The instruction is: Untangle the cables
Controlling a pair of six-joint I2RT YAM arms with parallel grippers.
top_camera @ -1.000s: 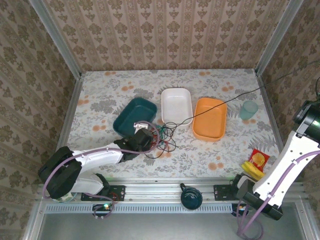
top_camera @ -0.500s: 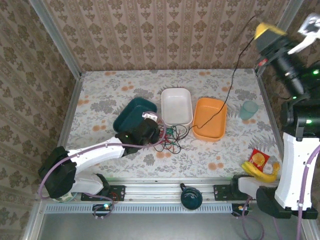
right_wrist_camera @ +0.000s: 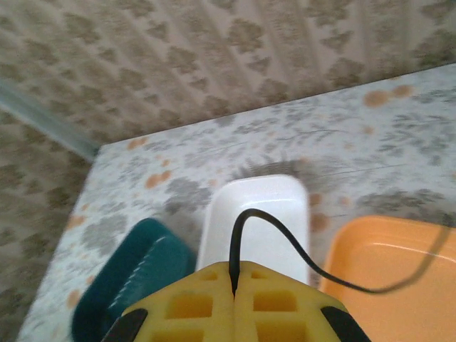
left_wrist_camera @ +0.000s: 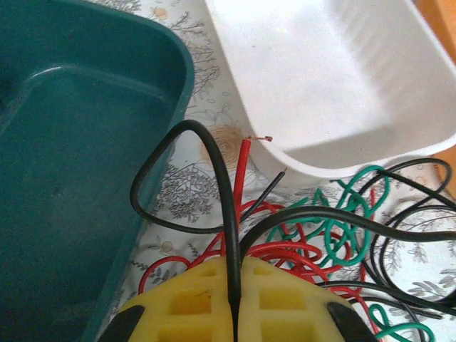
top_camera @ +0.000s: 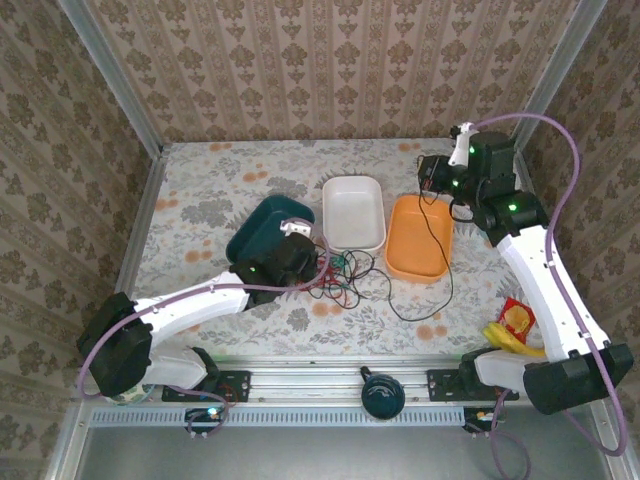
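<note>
The cables lie bunched in a red, green and black tangle on the table in front of the white tray. My left gripper sits at the tangle's left edge, shut on a black cable that loops up from between its yellow pads; red and green wires spread just beyond. My right gripper hovers over the far edge of the orange tray, shut on the black cable. From there that cable drops past the tray and curves back to the tangle.
A teal tray, a white tray and an orange tray stand in a row across the middle. A red snack packet and a banana lie at the near right. A dark teal mug sits on the front rail.
My right arm has swung down from high at the right to above the orange tray, still holding the black cable, which now lies slack on the table. The left gripper has risen a little and shifted sideways.
</note>
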